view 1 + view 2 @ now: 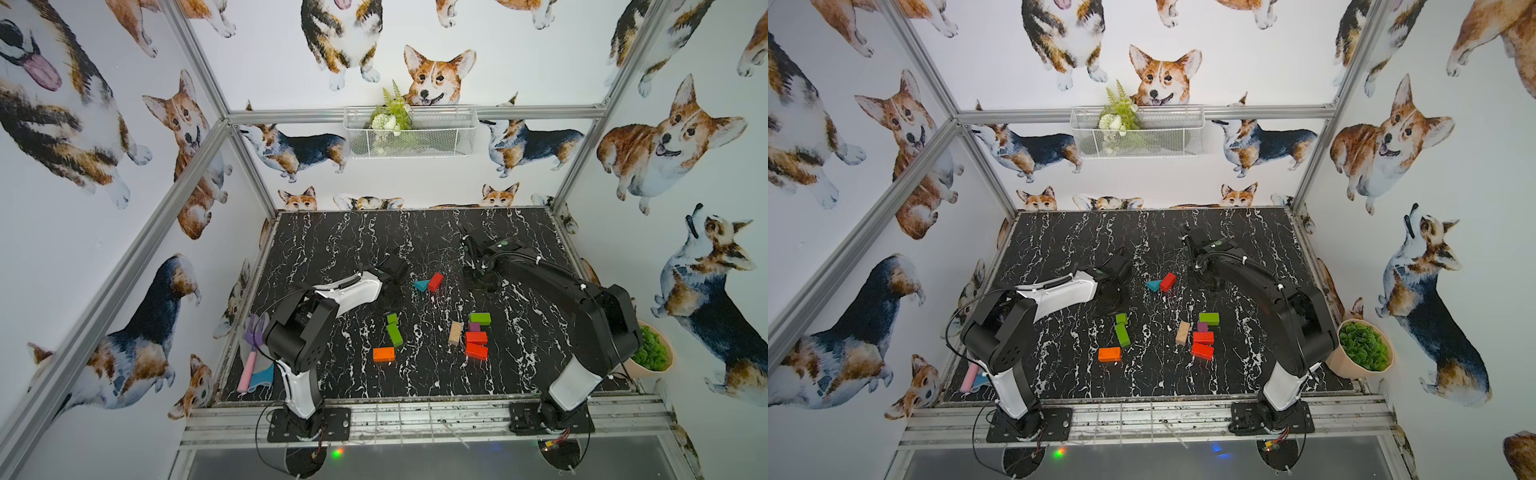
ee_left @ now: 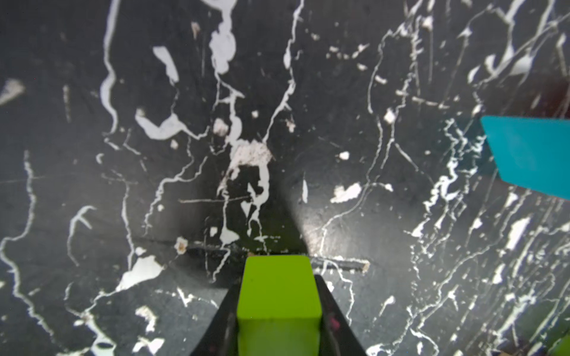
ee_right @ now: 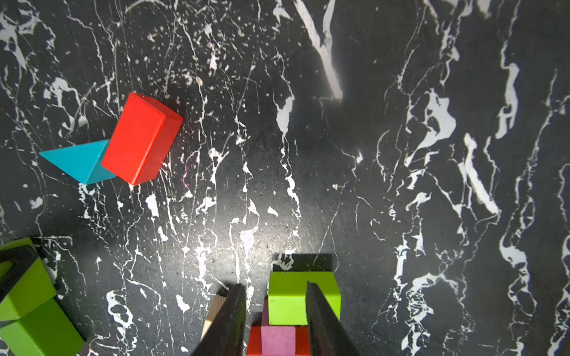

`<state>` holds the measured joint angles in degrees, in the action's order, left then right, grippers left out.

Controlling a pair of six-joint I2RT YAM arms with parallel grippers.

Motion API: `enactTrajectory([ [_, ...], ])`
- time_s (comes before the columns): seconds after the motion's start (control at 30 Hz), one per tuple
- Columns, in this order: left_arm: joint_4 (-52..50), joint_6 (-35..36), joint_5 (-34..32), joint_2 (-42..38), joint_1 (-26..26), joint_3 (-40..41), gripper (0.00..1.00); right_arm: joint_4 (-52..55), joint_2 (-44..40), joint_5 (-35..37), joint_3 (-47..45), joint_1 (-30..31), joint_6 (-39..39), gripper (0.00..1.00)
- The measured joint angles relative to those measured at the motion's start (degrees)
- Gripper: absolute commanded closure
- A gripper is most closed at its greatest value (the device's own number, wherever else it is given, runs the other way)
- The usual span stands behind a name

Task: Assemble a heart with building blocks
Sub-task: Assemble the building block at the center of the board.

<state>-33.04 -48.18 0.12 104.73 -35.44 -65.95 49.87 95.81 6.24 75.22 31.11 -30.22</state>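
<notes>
Pinching the small green block (image 2: 279, 311) resting on the marble table (image 2: 370, 215), the left claw (image 2: 279, 283) is likely risking dragging the longer green bar (image 1: 395, 335) butting against it just behind, while the right claw (image 3: 274, 285), slightly spread and empty, is hovering off to its side.

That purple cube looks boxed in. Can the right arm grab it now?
Probably, but only just. Nothing covers the purple cube, yet a green block and a red block hem two sides, so the right claw must pinch the others.
</notes>
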Motion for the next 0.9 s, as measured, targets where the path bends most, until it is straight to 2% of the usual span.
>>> enactTrajectory([
  [0.07, -0.8, 0.0, 0.0, 0.7, 0.0, -1.6, 0.82, -0.1, -1.4, 0.0, -1.3, 0.0, -0.2, 0.64],
  [0.23, -1.5, -0.8, -0.3, 2.4, 0.5, -7.5, 0.83, -0.7, -4.4, 0.0, -4.4, 0.0, -0.5, 0.64],
  [0.5, -0.3, -5.1, -0.3, 9.9, 0.9, -15.8, 0.84, -1.7, -6.4, -0.2, -8.0, 0.0, -1.7, 0.64],
  [0.53, 0.1, -6.0, -0.2, 10.4, 0.9, -15.9, 0.82, -1.9, -6.7, -0.2, -8.3, 0.0, -1.7, 0.64],
  [0.67, 1.7, -9.0, 0.1, 10.8, 0.8, -15.8, 0.6, -2.6, -7.3, -0.3, -9.2, 0.0, -1.7, 0.63],
  [0.83, 3.4, -10.4, 0.8, 11.1, 0.8, -16.0, 0.48, -3.1, -7.6, -0.3, -9.6, 0.0, -1.7, 0.62],
  [0.9, 3.6, -10.4, 0.9, 10.8, 0.7, -15.9, 0.33, -3.1, -7.8, -0.3, -9.7, 0.0, -1.7, 0.62],
])
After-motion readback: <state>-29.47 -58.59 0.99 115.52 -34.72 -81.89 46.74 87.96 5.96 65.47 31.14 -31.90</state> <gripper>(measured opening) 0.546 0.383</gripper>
